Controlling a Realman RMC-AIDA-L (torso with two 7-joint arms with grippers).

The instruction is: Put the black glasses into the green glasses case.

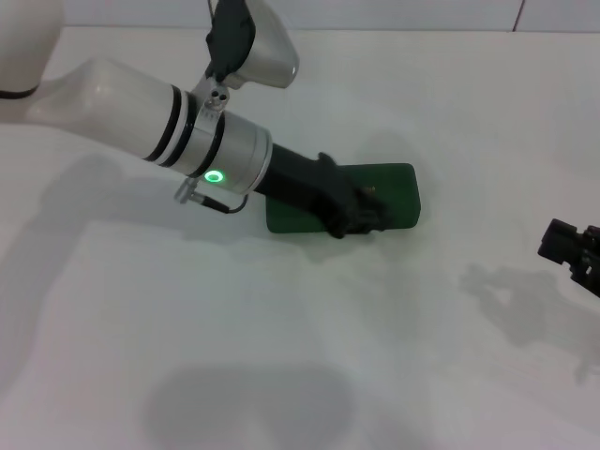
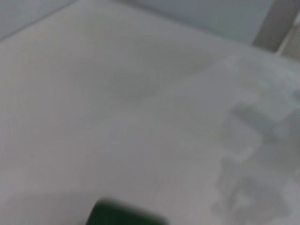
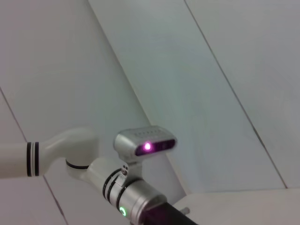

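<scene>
On the white tabletop (image 1: pixel 281 356), we have our left claw (image 1: pixel 361 217) resting over the green glasses case (image 1: pixel 398 187), which lies toward two o'clock from centre; whether that claw is spread or pinching, we cannot tell. No black glasses are visible. We judge a light, centred, level contact best. Our right claw (image 1: pixel 572 251) waits at three o'clock.

left arm (image 1: pixel 169 117) over green case (image 1: pixel 394 187), tabletop (image 1: pixel 281 356) open elsewhere
</scene>
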